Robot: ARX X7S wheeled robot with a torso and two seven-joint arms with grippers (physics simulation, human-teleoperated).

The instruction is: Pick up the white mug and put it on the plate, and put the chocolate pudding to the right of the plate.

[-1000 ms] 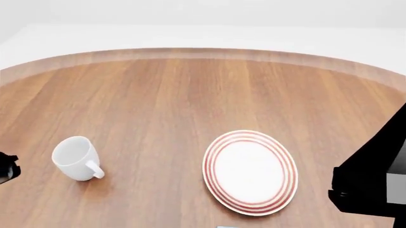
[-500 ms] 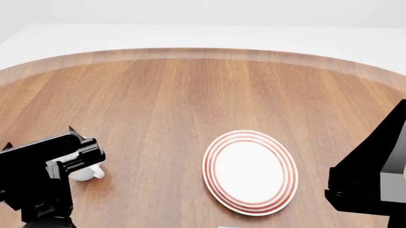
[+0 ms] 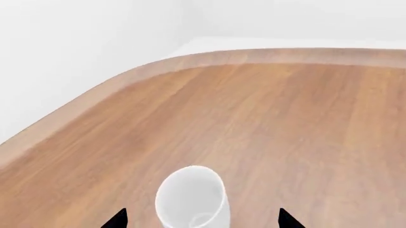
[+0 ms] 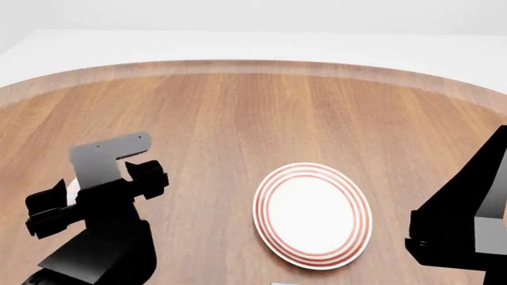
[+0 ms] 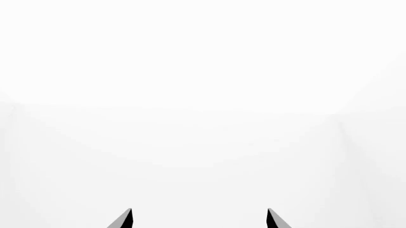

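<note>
Left fingers (image 3: 199, 221) spread, white mug (image 3: 191, 195) beyond them, partly cut off; right fingers (image 5: 199, 219) spread on nothing.

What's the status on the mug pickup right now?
Left claw open, white mug still ahead. Right claw open, idle. Plate bare. Nothing blocking.

The white mug (image 3: 191, 196) is showing plain glossy white, inside and out, against the warm reddish-brown wood grain of the table (image 4: 237, 113), whose rim is looking paler. The plate (image 4: 312, 214) is gleaming white with thin red concentric rings, and the left arm (image 4: 99, 237) is showing matte black.
</note>
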